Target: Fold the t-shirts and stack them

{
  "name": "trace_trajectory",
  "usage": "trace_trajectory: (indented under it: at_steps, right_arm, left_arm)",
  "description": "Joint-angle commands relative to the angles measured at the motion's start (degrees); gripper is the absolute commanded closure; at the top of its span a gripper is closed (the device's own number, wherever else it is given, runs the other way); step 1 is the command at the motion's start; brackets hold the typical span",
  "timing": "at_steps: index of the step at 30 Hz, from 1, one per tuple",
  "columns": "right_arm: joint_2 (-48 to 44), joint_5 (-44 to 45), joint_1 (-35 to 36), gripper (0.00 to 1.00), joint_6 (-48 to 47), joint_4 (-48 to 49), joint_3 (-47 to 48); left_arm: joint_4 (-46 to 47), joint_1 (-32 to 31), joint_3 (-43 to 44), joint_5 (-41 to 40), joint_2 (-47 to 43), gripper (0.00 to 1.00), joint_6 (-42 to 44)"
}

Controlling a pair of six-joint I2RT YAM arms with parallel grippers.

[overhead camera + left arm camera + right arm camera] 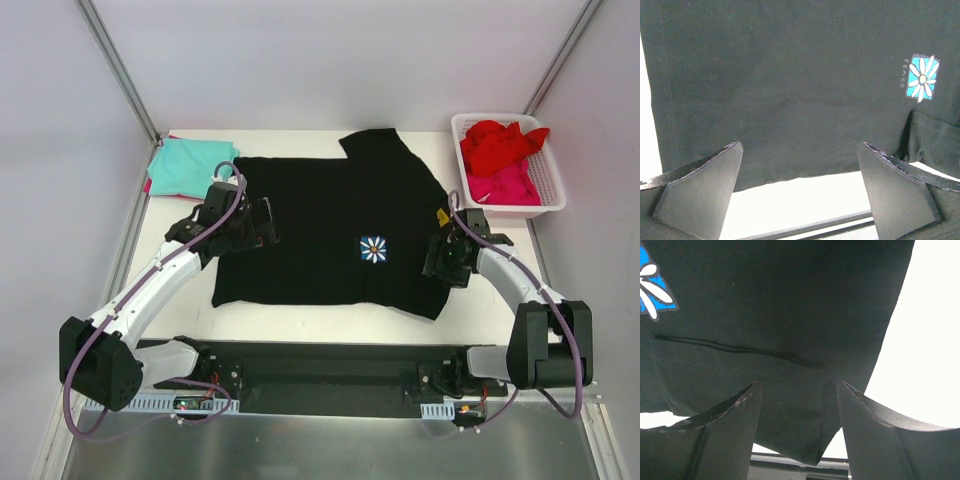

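Arms: two, white with black joints, both reaching out from the near edge of the table (300, 322).
Grippers: two, with two fingers each, four fingers in all.
Left gripper (800, 145): its fingers (700, 190) stand spread wide with nothing between them. In the top view this gripper (258, 222) sits over the left edge of the black t-shirt.
Right gripper (798, 384): its fingers (725, 430) stand apart. A corner of black cloth lies in the gap between them, and neither finger is seen pressing on it. In the top view this gripper (447, 258) is at the shirt's right edge.
Black t-shirt (320, 230): one, spread flat on the table between the two grippers. From the left wrist the cloth (790, 75) fills the view beyond the fingertips, its hem just short of them. From the right wrist the cloth (780, 300) runs from between the fingers to well beyond them, with a fold line across it.
Flower print (374, 249): one, white petals on blue. It lies beyond the left fingers, toward their right (922, 77), and beyond the right fingers, toward their left (652, 290).
Teal t-shirt (190, 165): one, folded, just beyond the left gripper at the far left of the table.
Pink cloth (148, 186): one sliver showing under the teal t-shirt.
Basket (555, 190): one, white and slotted, beyond the right gripper at the far right.
Red t-shirt (500, 143): one, crumpled in the basket.
Pink t-shirt (505, 185): one, in the basket beneath the red t-shirt.
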Motion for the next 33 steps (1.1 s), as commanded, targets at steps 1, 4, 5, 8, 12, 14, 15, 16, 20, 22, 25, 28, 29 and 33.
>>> trace_trajectory:
  at_steps: [1,4,5,8,12,14,15,16,20,22,25,28,29,33]
  right_arm:
    - [1.72,0.15,-0.38,0.37,0.62,1.69,-0.70]
    - [2.25,0.06,-0.38,0.38,0.80,2.13,-1.05]
    - [2.60,0.24,-0.38,0.38,0.71,2.39,-1.23]
    - [3.21,0.42,-0.38,0.41,0.71,2.83,-1.49]
    - [3.92,0.06,-0.47,0.46,0.71,3.62,-1.67]
    - [4.27,-0.20,-0.47,0.51,0.80,3.97,-1.76]
    - [4.53,-0.37,-0.38,0.54,0.71,4.06,-1.67]
    - [4.62,-0.38,-0.47,0.57,0.80,4.06,-1.67]
    - [4.36,-0.64,-0.47,0.72,0.80,4.15,-1.67]
    - [3.84,-0.82,-0.47,0.81,0.80,3.71,-1.76]
    - [2.87,-1.17,-0.29,0.81,0.71,2.49,-1.85]
    - [1.03,-0.99,1.10,0.82,0.89,-0.06,-2.11]
    - [0.32,-0.21,1.55,0.82,1.58,-0.77,-2.37]
    - [-3.80,0.59,4.71,0.83,3.78,-4.11,-4.48]
  left_arm:
    - [-0.96,-0.77,1.33,-0.71,-0.56,0.01,-0.52]
    - [-1.23,-0.77,1.42,-0.71,-0.64,0.01,-0.52]
    - [-1.23,-0.77,1.42,-0.71,-0.82,0.01,-0.52]
    - [-1.49,-0.77,1.59,-0.71,-0.91,0.01,-0.52]
    - [-1.58,-0.94,1.86,-0.71,-0.91,0.01,-0.61]
    - [-1.66,-0.94,1.77,-0.71,-0.91,0.01,-0.52]
    - [-1.67,-0.94,1.86,-0.71,-0.99,0.01,-0.61]
    - [-1.75,-1.03,1.86,-0.71,-0.91,0.01,-0.61]
    - [-2.02,-1.12,2.12,-0.71,-1.17,0.01,-0.52]
    - [-2.19,-1.12,2.21,-0.62,-1.26,0.01,-0.61]
    - [-2.46,-1.21,2.30,-0.71,-1.43,0.01,-0.61]
    - [-2.54,-1.29,2.56,-0.71,-1.61,0.01,-0.70]
    - [-2.54,-1.38,2.56,-0.62,-1.61,0.01,-0.78]
    - [-2.54,-1.73,3.26,-0.71,-1.52,0.01,-1.05]
